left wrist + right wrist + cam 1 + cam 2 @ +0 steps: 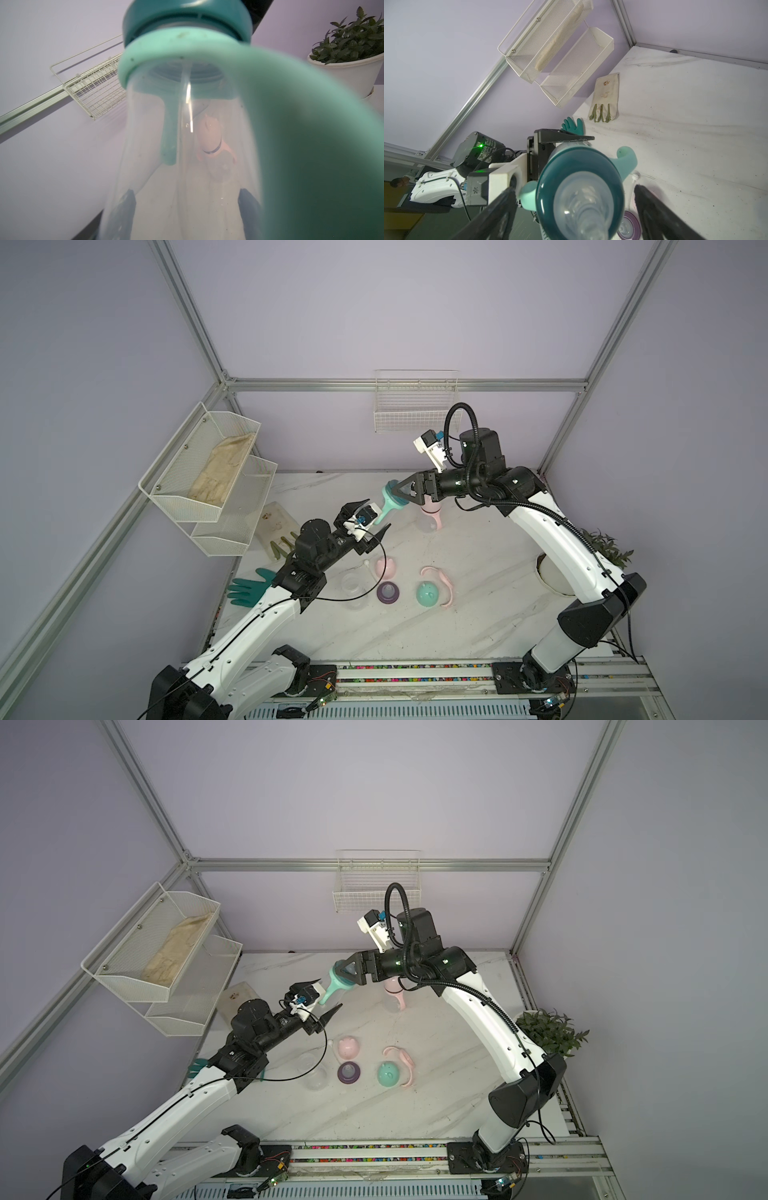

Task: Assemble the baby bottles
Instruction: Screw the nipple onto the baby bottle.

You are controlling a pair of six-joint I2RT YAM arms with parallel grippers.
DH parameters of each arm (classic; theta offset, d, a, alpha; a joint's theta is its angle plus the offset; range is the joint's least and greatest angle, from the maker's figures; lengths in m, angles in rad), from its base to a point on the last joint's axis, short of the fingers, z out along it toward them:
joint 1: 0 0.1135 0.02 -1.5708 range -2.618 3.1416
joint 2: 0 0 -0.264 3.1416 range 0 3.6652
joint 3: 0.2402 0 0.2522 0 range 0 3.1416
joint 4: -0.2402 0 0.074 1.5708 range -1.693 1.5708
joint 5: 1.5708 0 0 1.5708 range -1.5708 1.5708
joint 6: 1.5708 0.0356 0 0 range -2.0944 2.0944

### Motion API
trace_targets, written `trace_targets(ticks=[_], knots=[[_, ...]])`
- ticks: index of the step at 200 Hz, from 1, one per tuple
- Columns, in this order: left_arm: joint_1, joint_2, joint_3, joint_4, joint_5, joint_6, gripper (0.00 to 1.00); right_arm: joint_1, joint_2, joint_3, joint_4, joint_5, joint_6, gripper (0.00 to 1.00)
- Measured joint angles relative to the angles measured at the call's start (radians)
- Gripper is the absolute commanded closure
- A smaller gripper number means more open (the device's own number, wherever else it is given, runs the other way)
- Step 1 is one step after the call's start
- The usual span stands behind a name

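Nearest on the white marble-pattern counter [415, 635] lie loose parts:
- an open clear plastic bottle body [355, 588];
- a purple collar with clear nipple [388, 592];
- a mint eared dome cap [428, 594], with a pink two-handled ring [439, 577] just beside it;
- a pink eared dome cap [385, 566] behind the purple collar.

A green rubber glove [247, 591] lies partly under the left arm.

Above mid-counter, the left gripper [379, 514] fingers clamp the clear body of a tilted bottle with mint two-handled ring [386, 499]. The right gripper [400, 490] fingers stand wide either side of its teal collar [581, 164]; the right wrist view shows gaps on both sides.

Behind these, a pink-capped assembled bottle [430, 516] stands on the counter. Farthest back, a white wire basket [415, 406] hangs on the wall.
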Motion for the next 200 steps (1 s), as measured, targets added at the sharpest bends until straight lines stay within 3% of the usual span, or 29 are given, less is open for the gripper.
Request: trace_targets(ticks=[129,200], knots=[[-0.001,0.000,-0.016,0.013,-0.015,0.038,1.00,0.000,0.048,0.014,-0.024,-0.049,0.011,0.21],[-0.002,0.003,-0.016,0.011,-0.021,0.038,1.00,0.000,0.050,0.008,-0.027,-0.060,-0.037,0.55]])
